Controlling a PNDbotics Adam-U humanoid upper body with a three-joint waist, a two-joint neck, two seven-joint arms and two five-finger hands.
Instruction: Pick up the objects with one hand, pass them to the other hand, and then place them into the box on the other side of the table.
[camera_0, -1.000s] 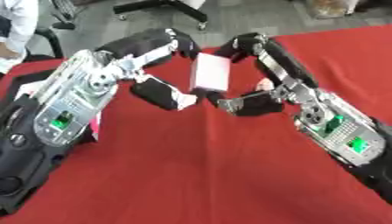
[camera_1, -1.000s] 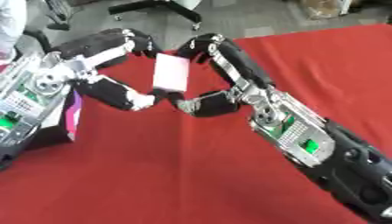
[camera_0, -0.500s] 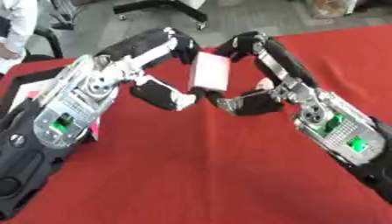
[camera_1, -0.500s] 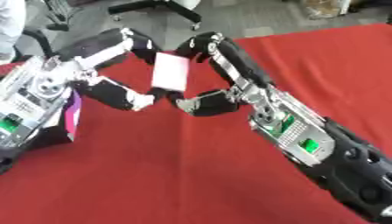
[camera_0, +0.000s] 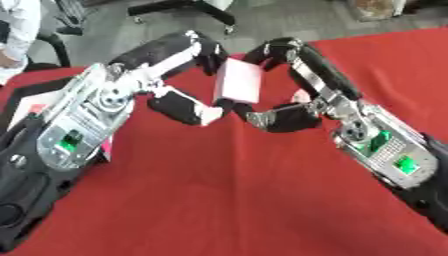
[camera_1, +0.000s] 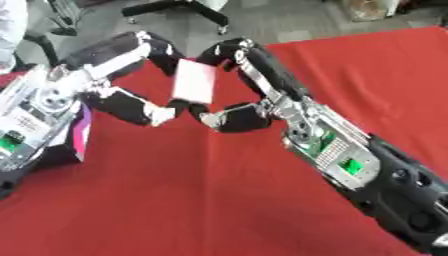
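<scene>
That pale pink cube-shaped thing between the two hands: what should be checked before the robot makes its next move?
1. Pale pink cube-shaped object held off the red table: ok.
2. Left hand touching the object at its left edge: ok.
3. Right hand touching it from the right: ok.
4. Which hand bears the object, so the other may let go: cannot tell.
5. Box at the left edge in sight for a drop: partly, mostly hidden behind the left arm.
6. Target box on the right side visible: not ok, none shows.
</scene>
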